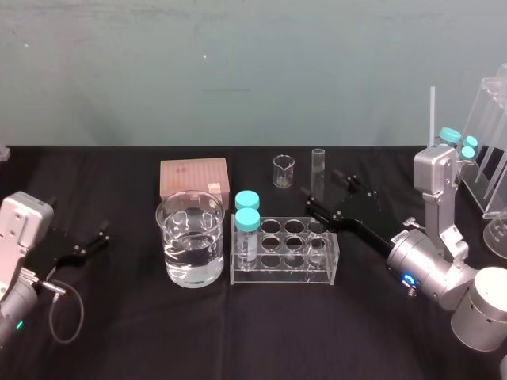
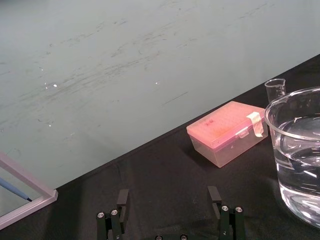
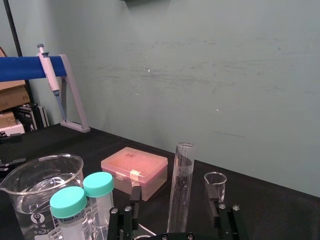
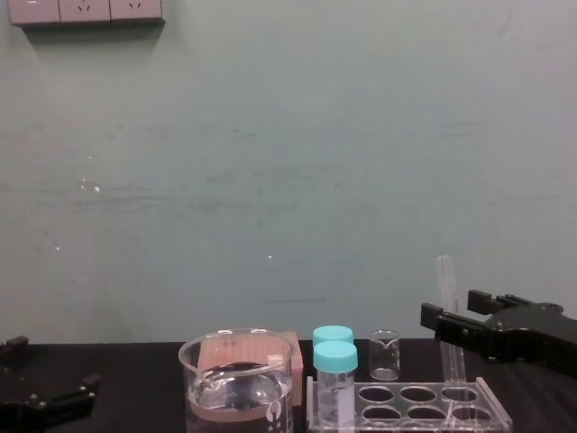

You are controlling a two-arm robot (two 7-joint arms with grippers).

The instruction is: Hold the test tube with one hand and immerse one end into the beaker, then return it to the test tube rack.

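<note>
The test tube stands upright in a right-end hole of the clear test tube rack, its open top well above the plate. My right gripper is open around it, a gap showing on each side of the tube between the black fingers. From the chest, the tube rises just left of the right gripper over the rack. The beaker with clear liquid sits left of the rack. My left gripper rests open at the far left, empty.
Two turquoise-capped vials fill the rack's left end. A pink tip box and a tiny beaker stand behind. A clear acrylic stand with more capped vials is at the far right. A pipette hangs on a blue bar.
</note>
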